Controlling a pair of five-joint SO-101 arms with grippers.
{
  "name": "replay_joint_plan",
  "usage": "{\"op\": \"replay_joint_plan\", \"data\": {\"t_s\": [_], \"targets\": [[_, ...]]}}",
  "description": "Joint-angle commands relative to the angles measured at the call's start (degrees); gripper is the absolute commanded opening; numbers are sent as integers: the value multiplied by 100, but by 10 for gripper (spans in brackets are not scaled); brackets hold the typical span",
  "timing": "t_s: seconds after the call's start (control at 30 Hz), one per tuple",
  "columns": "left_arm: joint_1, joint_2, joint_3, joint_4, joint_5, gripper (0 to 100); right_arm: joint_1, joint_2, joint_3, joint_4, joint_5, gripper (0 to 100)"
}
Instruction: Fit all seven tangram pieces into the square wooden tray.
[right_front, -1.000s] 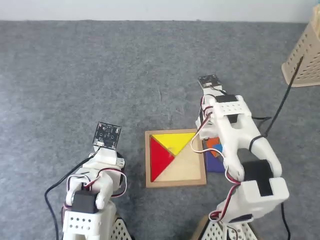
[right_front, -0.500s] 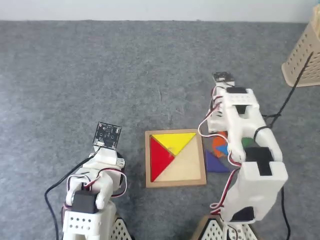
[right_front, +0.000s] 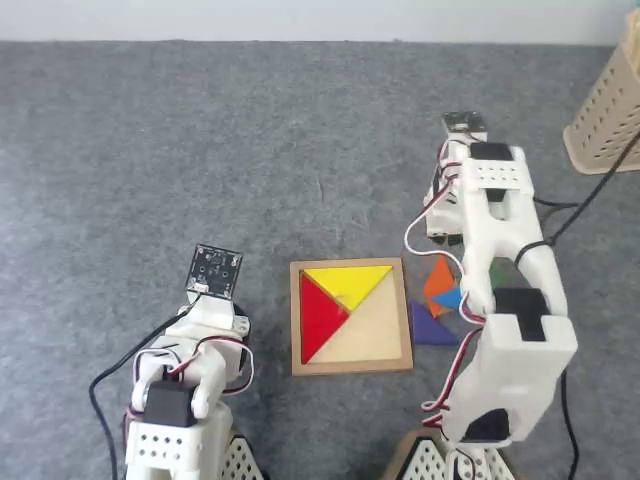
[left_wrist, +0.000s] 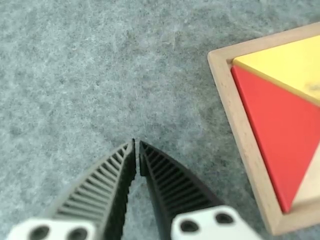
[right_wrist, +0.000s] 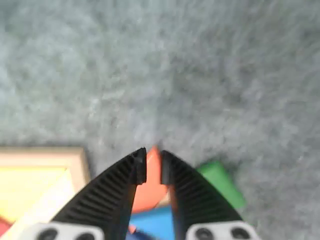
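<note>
Hovering right gripper (right_wrist: 153, 166) above orange piece (right_wrist: 151, 194); wrist view reveals green piece (right_wrist: 220, 183).

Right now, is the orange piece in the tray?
No, the orange piece lies on the carpet beside the tray, outside its rim.

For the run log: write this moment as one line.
tray: yellow triangle, red triangle in | loose beside tray: orange piece, blue piece, purple piece, green piece | left gripper: shut | right gripper: fingers slightly apart over orange piece
</note>
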Motion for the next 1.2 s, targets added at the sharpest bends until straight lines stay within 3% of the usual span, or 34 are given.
{"op": "replay_joint_plan", "data": {"t_s": [0.0, 0.2, 0.37, 0.7, 0.93, 1.17], "targets": [[-35, -123, -110, 35, 26, 12, -321, -1262, 422, -13, 79, 101], [-35, -123, -110, 35, 26, 12, -857, -2651, 2831, -1068, 62, 151], [-35, -123, -110, 35, 26, 12, -857, -2413, 3218, -1086, 35, 209], [-35, -123, -110, 35, 26, 12, -602, -1059, 2831, -1156, -88, 208], [-35, -123, -110, 35, 26, 12, -374, -655, 2233, -1165, -114, 89], [-35, -123, -110, 35, 26, 12, -163, -409, 1055, -980, 246, 76]]}}
